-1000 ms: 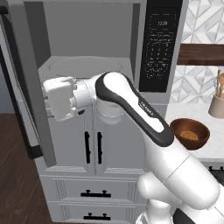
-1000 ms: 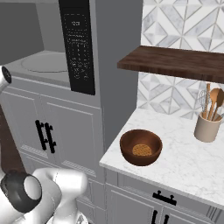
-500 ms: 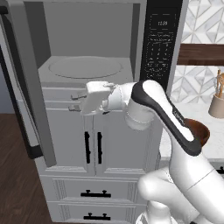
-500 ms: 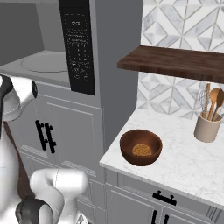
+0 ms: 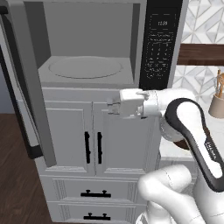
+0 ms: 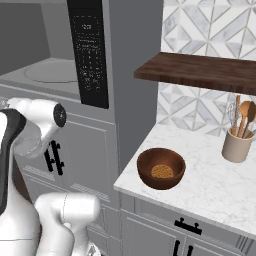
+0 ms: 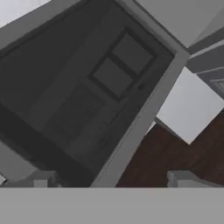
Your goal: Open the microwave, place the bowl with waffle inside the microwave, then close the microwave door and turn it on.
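Your microwave (image 5: 87,57) stands open, turntable bare, the microwave door (image 5: 26,87) swung out left. The bowl with waffle (image 6: 161,168) sits near the surface (image 6: 210,185) front edge, beside the microwave. Your gripper (image 5: 110,106) hangs wide and empty below the cavity.

Microwave (image 5: 87,65) empty, microwave door (image 5: 26,87) swung wide; bowl with waffle (image 6: 161,168) on counter.

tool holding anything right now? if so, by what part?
Nothing held. The tool is open and empty, in front of the cabinet below the open microwave. The bowl with waffle sits untouched on the counter.
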You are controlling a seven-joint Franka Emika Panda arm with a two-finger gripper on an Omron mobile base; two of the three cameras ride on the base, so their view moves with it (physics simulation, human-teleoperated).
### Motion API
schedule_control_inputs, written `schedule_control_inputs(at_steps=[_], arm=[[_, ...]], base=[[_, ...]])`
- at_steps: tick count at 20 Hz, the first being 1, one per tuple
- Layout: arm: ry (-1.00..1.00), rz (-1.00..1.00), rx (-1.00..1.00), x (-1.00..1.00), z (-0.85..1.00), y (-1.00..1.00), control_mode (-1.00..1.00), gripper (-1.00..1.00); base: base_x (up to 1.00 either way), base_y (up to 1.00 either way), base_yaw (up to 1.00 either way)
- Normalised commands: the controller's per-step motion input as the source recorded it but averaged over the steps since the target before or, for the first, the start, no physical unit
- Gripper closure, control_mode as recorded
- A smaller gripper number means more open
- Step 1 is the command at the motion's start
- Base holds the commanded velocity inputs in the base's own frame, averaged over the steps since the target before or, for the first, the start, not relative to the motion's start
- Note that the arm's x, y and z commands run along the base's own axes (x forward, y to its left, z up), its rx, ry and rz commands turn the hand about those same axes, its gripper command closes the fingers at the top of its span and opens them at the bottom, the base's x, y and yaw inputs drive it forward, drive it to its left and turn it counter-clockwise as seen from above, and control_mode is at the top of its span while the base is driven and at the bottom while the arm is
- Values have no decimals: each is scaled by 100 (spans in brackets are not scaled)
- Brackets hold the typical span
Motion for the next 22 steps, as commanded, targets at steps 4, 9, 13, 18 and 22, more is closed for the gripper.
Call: schedule_control_inputs(at_steps=[4, 9, 13, 18, 22], arm=[[11, -38, -56, -14, -11, -92, -100, -100], [23, -40, -25, -22, -31, -98, -100, -100], [3, -34, -3, -41, -64, -100, -100, -100], [1, -38, -1, -52, -71, -100, -100, -100], [3, -47, -4, -29, -61, -100, -100, -100]], base=[[0, 0, 0], [0, 0, 0], [0, 0, 0], [0, 0, 0], [0, 0, 0]])
